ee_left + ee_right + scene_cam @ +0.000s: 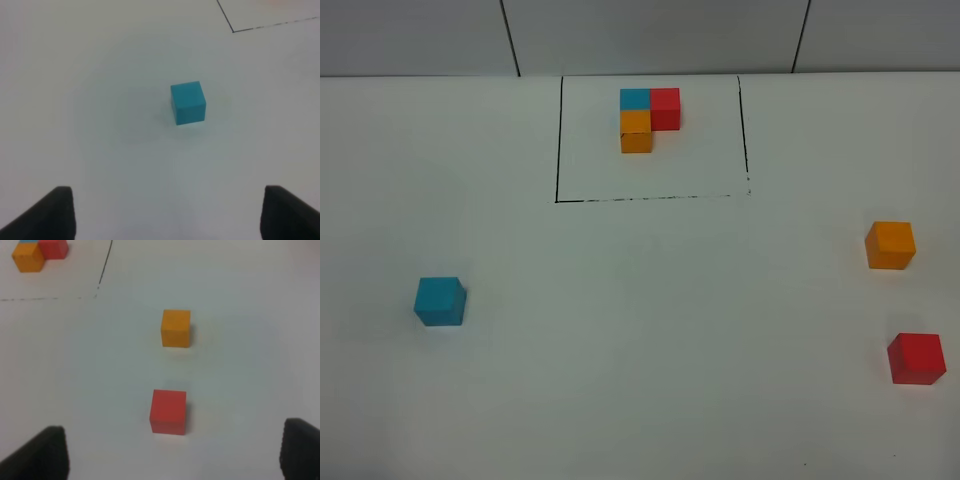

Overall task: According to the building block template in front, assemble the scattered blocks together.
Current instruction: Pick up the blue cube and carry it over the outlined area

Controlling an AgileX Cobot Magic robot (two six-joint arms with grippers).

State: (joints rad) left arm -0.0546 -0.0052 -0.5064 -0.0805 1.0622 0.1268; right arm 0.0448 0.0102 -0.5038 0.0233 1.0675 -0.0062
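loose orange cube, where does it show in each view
Exterior high: the loose orange cube sits near the right edge, just above the red cube.
Left wrist: not in it; only the teal cube shows.
Right wrist: mid-picture, beyond the red cube, toward the frame.
Shared landmark: the black frame.

A plain white table (650, 340) lies beneath my left pincer (170, 215) and my right pincer (175, 455) and spreads out ahead of both and to either side. Well ahead of them, along the table's far edge, stands a pale grey panelled wall (650, 35), split by two thin dark seams (510, 40), one on my left pincer's side, the other on my right pincer's side.
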